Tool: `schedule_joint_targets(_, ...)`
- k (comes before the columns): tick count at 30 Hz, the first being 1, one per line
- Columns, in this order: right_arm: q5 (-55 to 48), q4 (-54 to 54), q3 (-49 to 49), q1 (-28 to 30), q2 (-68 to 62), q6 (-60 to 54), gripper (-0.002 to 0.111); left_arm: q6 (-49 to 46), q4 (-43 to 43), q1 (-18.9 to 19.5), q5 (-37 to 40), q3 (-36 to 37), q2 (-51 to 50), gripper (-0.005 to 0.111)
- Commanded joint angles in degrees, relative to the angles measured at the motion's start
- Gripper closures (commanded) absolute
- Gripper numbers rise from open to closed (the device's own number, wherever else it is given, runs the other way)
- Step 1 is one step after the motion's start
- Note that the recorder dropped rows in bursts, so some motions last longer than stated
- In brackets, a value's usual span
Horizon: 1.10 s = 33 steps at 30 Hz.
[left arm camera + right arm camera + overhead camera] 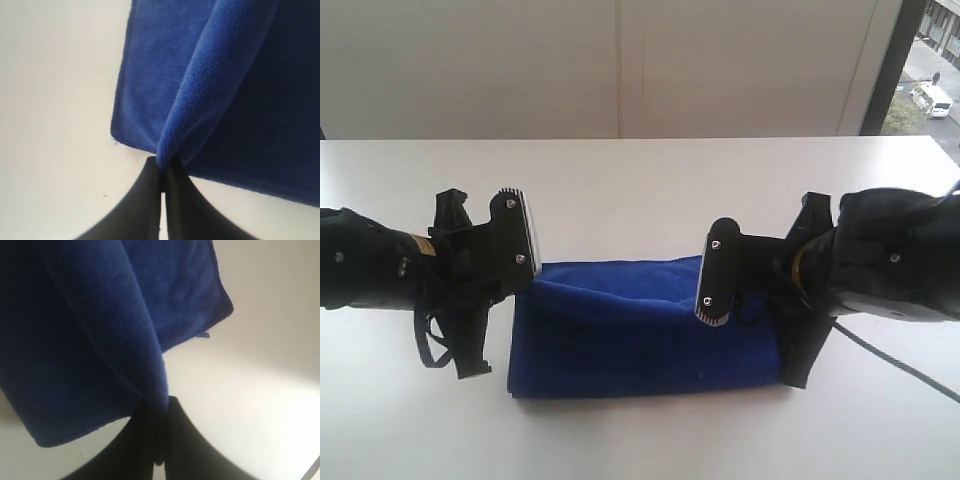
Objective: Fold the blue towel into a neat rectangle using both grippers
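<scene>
The blue towel (pixel 640 330) lies part-folded on the white table (pixel 640 170). The left gripper (pixel 161 169) and right gripper (pixel 159 409) each pinch a ridge of it, probably the top layer's edge. I'd carry both across level and in step, so the edges meet.

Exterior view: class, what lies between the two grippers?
Only the towel. In the exterior view it spans from the left gripper to the right gripper. The wrist views show each gripper pinching a raised fold of it.
</scene>
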State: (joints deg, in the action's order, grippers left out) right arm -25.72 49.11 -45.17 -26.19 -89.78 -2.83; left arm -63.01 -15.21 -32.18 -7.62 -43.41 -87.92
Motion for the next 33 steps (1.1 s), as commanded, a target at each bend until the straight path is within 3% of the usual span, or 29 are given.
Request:
schedule_joint_targets(1, 0.9, 5.0, -2.2, 1.3, -3.4, 5.2, 0.108, 0.1, -0.4, 0.1, -5.5, 0.0, -1.5, 0.107)
schedule_joint_targets(14, 8.7, 6.5, -9.7, 6.9, -11.5, 6.1, 0.108, -0.1, -0.4, 0.1, -16.9, -2.7, -10.2, 0.107)
schedule_joint_targets(22, 12.2, 7.0, -12.9, 9.7, -16.2, 6.1, 0.108, -0.1, -0.6, 3.7, -17.7, -6.0, -14.4, 0.107)
schedule_joint_targets(33, 13.0, 7.3, -18.4, 9.7, -23.5, 6.1, 0.108, -0.1, -0.4, 4.1, -18.1, -11.1, -22.2, 0.107)
